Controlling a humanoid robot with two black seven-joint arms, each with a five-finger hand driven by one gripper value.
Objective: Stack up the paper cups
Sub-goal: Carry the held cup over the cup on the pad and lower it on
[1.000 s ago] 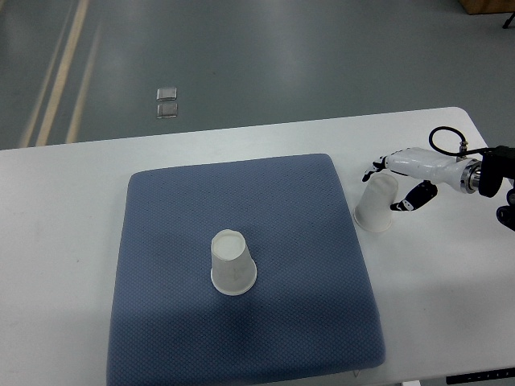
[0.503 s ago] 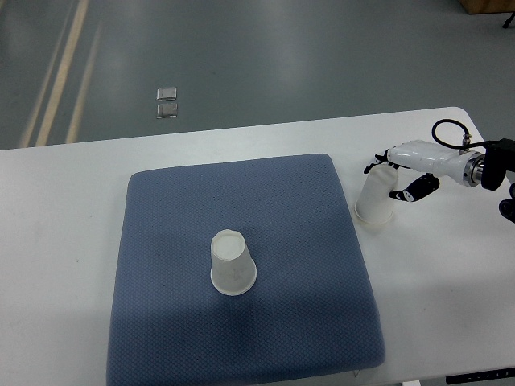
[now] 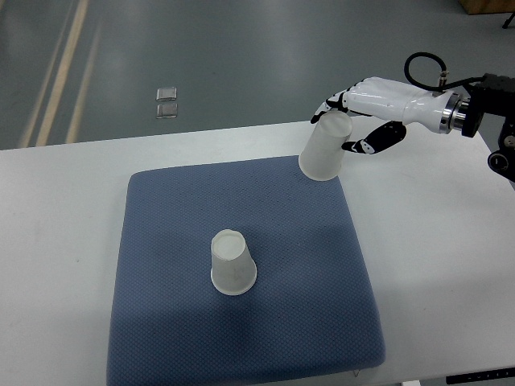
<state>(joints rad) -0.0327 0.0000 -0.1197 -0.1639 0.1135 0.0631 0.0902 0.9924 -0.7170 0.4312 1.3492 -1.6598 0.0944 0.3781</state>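
**Carrying one cup toward the other: lift done, stacking not**

Gripping an upturned paper cup [image 3: 326, 149] in the right hand [image 3: 364, 121], fingers [image 3: 331, 103] curled over the closed base and thumb pressed to the side wall. Held tilted, mouth down, clear of any surface, above the far right corner of the blue mat [image 3: 161, 322]. Second cup [image 3: 232, 264] standing upside down near the middle of the mat, well apart from the held one and untouched. Mat lying on the white table [image 3: 434, 273], right arm coming in over the table's far right corner. No left arm in view.

Judged from this: pickup finished, transport under way. Left to do: bringing the held cup over the standing one, lining up mouth with base, lowering until nested, letting go.
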